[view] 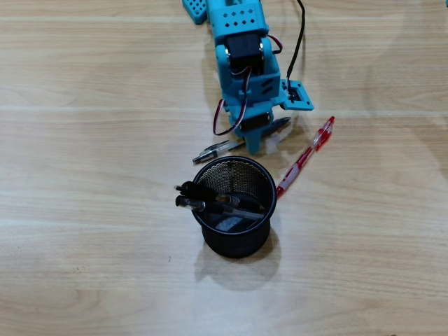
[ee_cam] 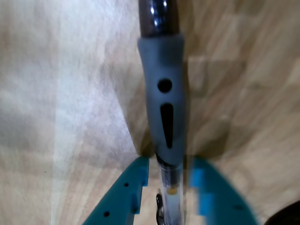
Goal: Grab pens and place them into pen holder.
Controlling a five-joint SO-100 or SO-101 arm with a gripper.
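In the wrist view the tool (ee_cam: pixel 168 187) straddled the grey-sleeved pen (ee_cam: pixel 164 112) with jaws slightly parted, not clearly clamped, the pen's long axis running straight ahead on the bench (view: pixel 84 140), just behind the pen holder (view: pixel 234 206).

In the overhead view we see wide bare table (view: pixel 84 266) to the left of and below the pen holder (view: pixel 234 210). Behind the holder the room is tight: the gripper (view: pixel 256 143) straddles the grey-sleeved pen (view: pixel 224 147), and the red pen (view: pixel 304 157) lies slantwise just right. Two pens (view: pixel 210 203) stick out over the holder's left rim. In the wrist view the fingers (ee_cam: pixel 126 187) flank the barrel closely, perhaps touching it.
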